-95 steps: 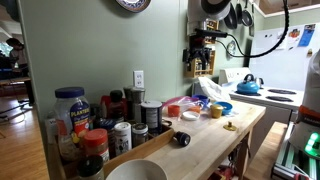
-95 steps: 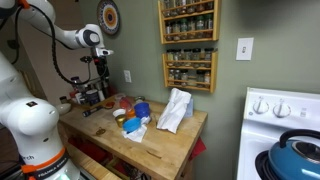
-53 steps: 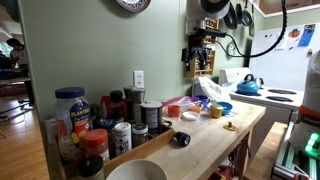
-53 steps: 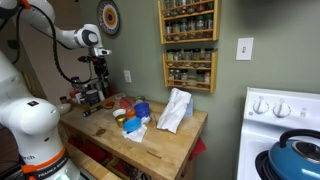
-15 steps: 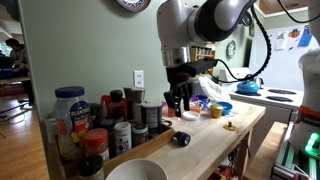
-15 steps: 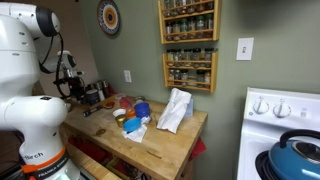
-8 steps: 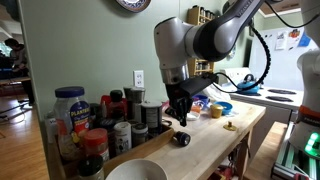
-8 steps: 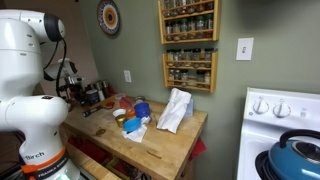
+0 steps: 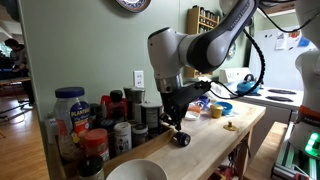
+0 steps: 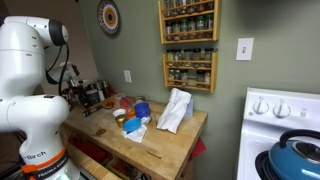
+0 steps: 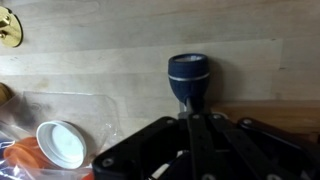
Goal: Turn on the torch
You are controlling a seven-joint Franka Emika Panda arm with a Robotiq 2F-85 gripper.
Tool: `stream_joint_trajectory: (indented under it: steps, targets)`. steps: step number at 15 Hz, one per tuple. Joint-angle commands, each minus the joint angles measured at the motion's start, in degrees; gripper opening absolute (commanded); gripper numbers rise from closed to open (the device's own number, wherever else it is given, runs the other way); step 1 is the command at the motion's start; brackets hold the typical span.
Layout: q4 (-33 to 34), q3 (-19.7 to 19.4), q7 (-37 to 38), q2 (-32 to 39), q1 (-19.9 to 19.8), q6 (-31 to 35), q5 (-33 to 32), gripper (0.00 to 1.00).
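Bare pale wooden countertop (image 9: 212,142) lies open around the stubby black torch (image 9: 180,139) toward the front edge. Crowded dark-lidded spice jars (image 9: 118,108) block the wall side. A round white plastic lid (image 11: 62,142) sits nearby, apart from it.

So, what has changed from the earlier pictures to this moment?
The arm came down from high up to the counter and the pincer closed; it is now shut, empty, right by the torch; whether it touches it I cannot tell. The torch, the jars and the white cloth stayed in place.
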Motion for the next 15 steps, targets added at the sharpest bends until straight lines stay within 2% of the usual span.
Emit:
stream_joint_trajectory:
  steps: [1,15]
  targets:
    - [1.26,-2.09,3.28,1.05,2.44,-0.93,-1.93,0.0]
    - [1.64,-4.24,6.01,2.13,4.63,-2.04,-1.77,0.0]
